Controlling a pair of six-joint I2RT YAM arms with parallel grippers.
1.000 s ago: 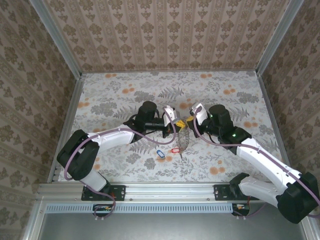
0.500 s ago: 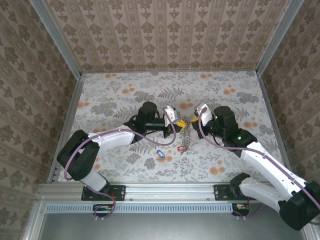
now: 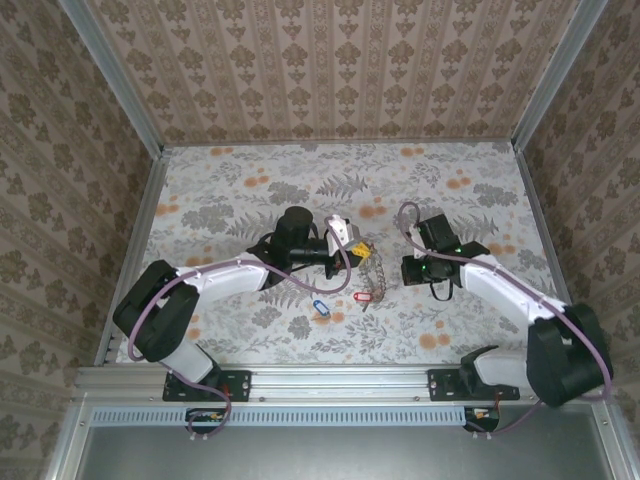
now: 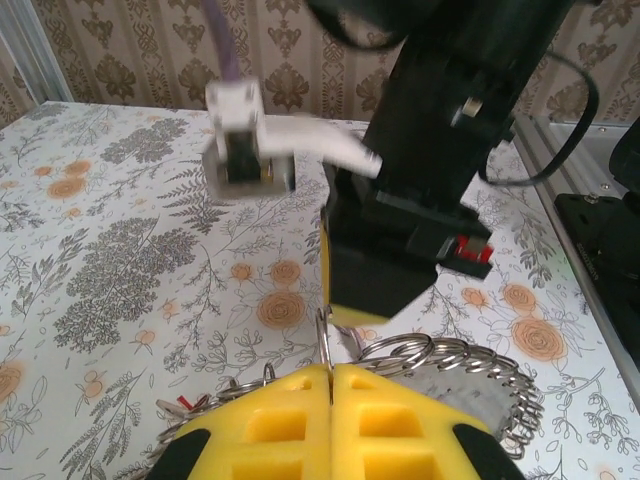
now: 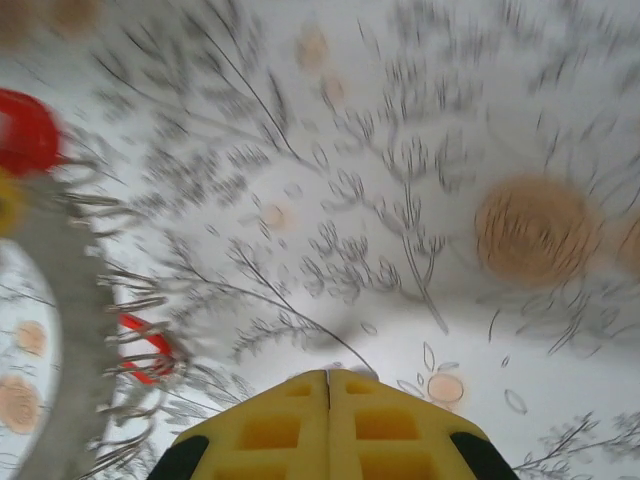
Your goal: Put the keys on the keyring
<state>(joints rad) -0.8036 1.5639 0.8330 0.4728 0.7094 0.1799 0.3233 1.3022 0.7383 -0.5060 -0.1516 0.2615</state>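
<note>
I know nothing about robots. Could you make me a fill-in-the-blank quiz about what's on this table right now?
1. The left gripper is shut on the keyring; the right gripper is shut and holds ____.
2. In the top view, the blue key lies to the ____ of the red key.
3. Both grippers have ____ fingers.
Missing words: nothing; left; yellow.
</note>
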